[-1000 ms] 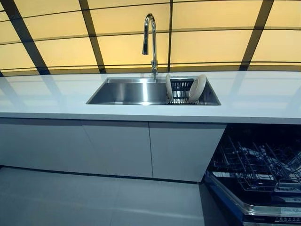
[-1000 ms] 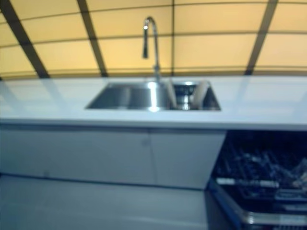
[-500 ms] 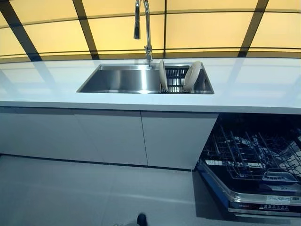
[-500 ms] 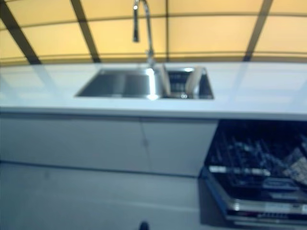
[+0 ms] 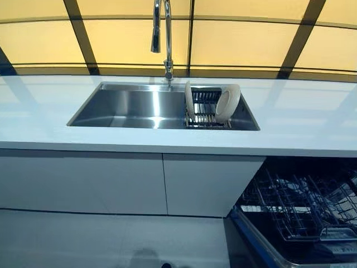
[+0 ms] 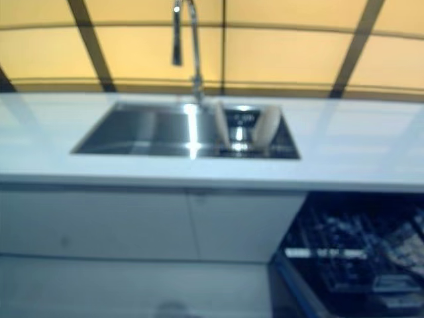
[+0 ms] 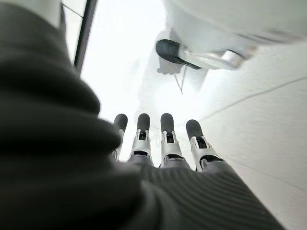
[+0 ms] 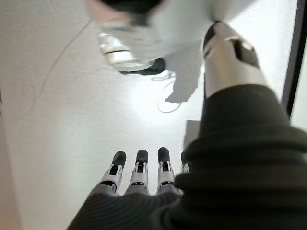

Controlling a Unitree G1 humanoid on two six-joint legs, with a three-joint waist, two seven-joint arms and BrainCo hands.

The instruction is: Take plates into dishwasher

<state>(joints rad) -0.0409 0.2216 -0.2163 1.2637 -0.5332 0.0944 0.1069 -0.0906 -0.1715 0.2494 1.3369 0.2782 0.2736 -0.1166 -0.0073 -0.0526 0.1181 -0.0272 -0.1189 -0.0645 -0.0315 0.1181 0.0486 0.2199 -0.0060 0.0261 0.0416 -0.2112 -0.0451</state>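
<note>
Two cream plates stand on edge in a wire rack (image 5: 205, 110) at the right end of the steel sink (image 5: 125, 107): a thin one (image 5: 189, 100) and a wider one (image 5: 227, 103) that leans towards the sink's right wall. The open dishwasher shows at the lower right, its dark wire basket (image 5: 295, 206) pulled out below the counter. Neither hand appears in the eye views. My left hand (image 7: 153, 143) and my right hand (image 8: 139, 175) each show in their own wrist view, fingers straight over the pale floor, holding nothing.
A tall chrome faucet (image 5: 162, 33) rises behind the sink. The white counter (image 5: 301, 123) runs to both sides, with white cabinet doors (image 5: 111, 181) below. Yellow panels with dark frames form the back wall.
The whole picture has shifted, so the camera has moved: the sink and plates now look nearer and lower. The plates keep their places in the rack.
</note>
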